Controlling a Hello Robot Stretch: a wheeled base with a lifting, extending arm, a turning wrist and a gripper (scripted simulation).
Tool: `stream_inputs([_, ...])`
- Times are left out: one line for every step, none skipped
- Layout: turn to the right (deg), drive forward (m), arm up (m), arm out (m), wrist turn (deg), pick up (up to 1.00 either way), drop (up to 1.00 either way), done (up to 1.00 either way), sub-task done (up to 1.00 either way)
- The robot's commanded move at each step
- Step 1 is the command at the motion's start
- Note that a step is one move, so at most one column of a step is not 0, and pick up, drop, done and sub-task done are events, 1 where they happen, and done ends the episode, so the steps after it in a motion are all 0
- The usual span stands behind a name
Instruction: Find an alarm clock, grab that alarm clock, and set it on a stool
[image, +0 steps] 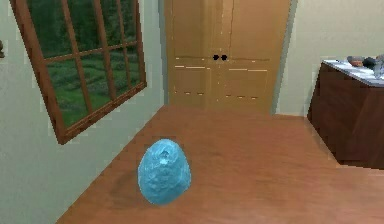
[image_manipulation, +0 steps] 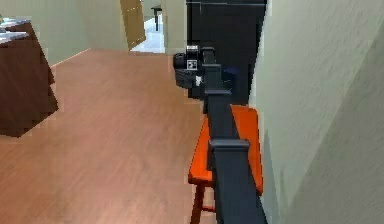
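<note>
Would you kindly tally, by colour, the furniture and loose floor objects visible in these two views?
Dark brown: 1, the dresser
Orange: 1, the stool
Blue: 1, the egg-shaped object
Black: 1, the tall unit
Total: 4

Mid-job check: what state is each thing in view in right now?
Double doors, closed.
Far door, open.
Stool, upright, arm stretched above its seat.
Blue egg-shaped object, upright on the floor.
Jaws, cannot tell whether they hold anything.
</note>
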Motion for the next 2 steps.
stream_inputs([0.0, 0.0, 0.0, 0.0, 30.0, 0.0, 0.0, 0.0, 0.0])
stream_inputs([0.0, 0.0, -0.3, 0.0, 0.0, 0.0, 0.0, 0.0, 0.0])
